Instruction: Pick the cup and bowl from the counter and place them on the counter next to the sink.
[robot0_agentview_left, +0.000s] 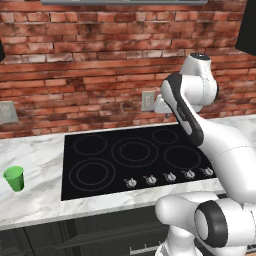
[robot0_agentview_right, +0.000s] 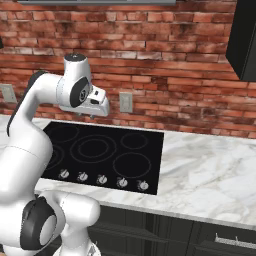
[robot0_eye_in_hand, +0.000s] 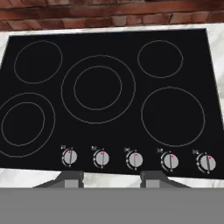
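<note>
The arm is folded high over the black cooktop (robot0_agentview_left: 135, 160), its end effector (robot0_eye_in_hand: 111, 180) hanging above the row of knobs (robot0_eye_in_hand: 135, 159) with the two fingertips (robot0_eye_in_hand: 70, 178) spread apart and nothing between them. The green cup (robot0_agentview_left: 14, 178) stands upright on the marble counter (robot0_agentview_left: 40, 195), off toward nine o'clock from the cooktop, well apart from the arm. Red brick wall (robot0_agentview_right: 165, 90) runs behind.

We count one green cup (robot0_agentview_left: 14, 178) on the marble counter (robot0_agentview_left: 35, 160). We count one black cooktop (robot0_eye_in_hand: 109, 94) with five burner rings and five knobs (robot0_eye_in_hand: 135, 160) along its front edge. We count two wall outlets (robot0_agentview_right: 126, 102), one left of the cooktop and one behind it.
</note>
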